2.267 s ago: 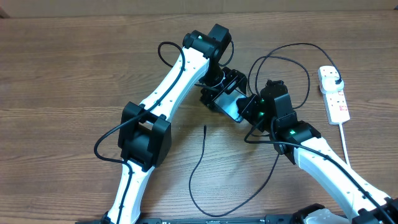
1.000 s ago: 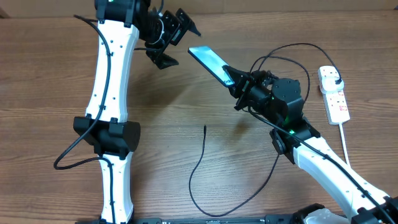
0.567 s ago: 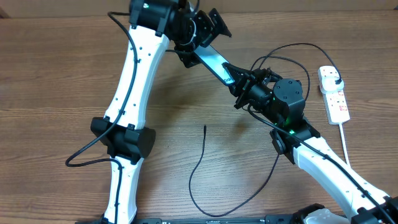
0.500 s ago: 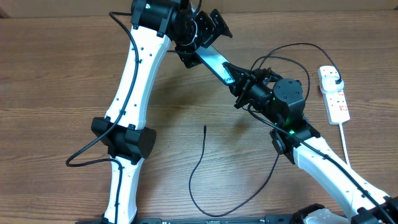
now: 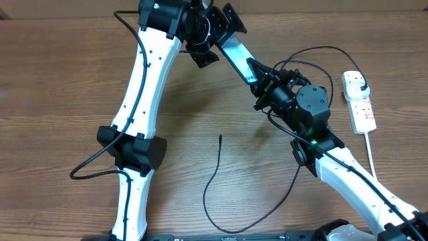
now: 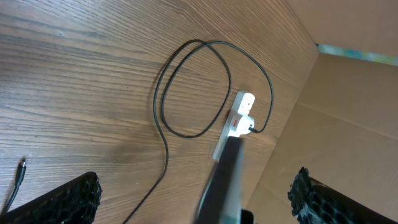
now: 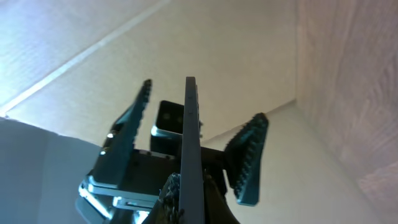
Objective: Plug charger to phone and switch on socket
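Well away from the socket (image 5: 360, 106), up off the table (image 5: 60, 80), the phone (image 5: 235, 52) hangs in the air between the two arms. The right gripper (image 5: 259, 79) is clamped shut on the phone's end nearer the socket and holds it out like a blade. The left gripper (image 5: 217, 37) has its jaws spread wide, one finger (image 7: 249, 155) on either side of the end farther from the socket. From the right wrist there is daylight between each pad and the phone's thin edge, so I'd say it isn't gripping yet.

My guess is that this is a handover or a shared hold. One arm would steady the phone and keep its port clear, which would free the other for the cable.

The charger (image 5: 214, 181) looks half set up. Its white plug head sits in the socket's end outlet, and the cable loops out across the wood. Its connector tip (image 5: 221, 136) lies loose, well apart from the socket, with neither gripper near it.

Whether the socket's switch is on I can't make out from where I stand. The plugging itself hasn't begun.
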